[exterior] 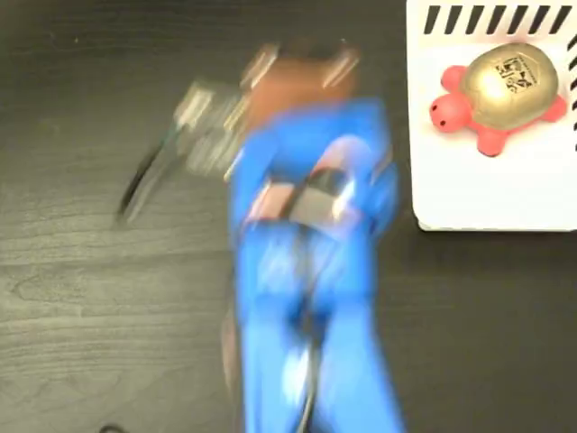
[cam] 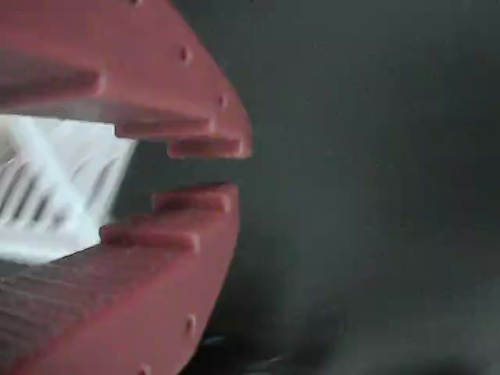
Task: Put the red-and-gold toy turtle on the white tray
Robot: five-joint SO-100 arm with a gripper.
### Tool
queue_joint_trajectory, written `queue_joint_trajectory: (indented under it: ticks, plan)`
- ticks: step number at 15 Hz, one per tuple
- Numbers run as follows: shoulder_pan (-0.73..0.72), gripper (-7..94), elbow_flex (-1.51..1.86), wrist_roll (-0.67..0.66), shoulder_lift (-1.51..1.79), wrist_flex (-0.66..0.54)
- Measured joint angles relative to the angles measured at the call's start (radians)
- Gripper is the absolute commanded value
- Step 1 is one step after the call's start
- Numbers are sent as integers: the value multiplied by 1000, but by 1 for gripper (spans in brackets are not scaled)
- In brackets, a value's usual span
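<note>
**Turtle on the tray, blue arm blurred over the dark table**

In the fixed view the red-and-gold toy turtle (exterior: 500, 95) sits on the white tray (exterior: 478, 194) at the upper right, its coral head pointing left and its gold shell with the dark printed mark facing up. The tray's black slanted stripes run along its top edge, just above the turtle, and more show at the right edge. The tray lies flat on the dark wood-grain table (exterior: 81, 271).

The blue arm (exterior: 311, 298) rises from the bottom edge to the middle of the picture, heavily blurred — well apart from the turtle and left of the tray. Its reddish-brown gripper (exterior: 302, 77) shows only as a smear at the arm's upper end. A blurred pale part with dark cables sits just left of it.

In the wrist view the gripper (cam: 207, 170) is empty: its two red fingers (cam: 187, 144) stand nearly together, with only a narrow gap at the tips and nothing held between them. Behind the fingers at left a blurred white striped shape shows; the rest is dark table.
</note>
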Motion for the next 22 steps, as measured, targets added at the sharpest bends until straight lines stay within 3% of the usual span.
queue_joint_trajectory:
  ticks: [4,10,14,22]
  plan:
    - [-48,0,383,14,380,32]
    - [-60,0,612,21,973,385]
    - [-77,0,627,21,1173,621]
    - [-81,0,627,21,1178,634]
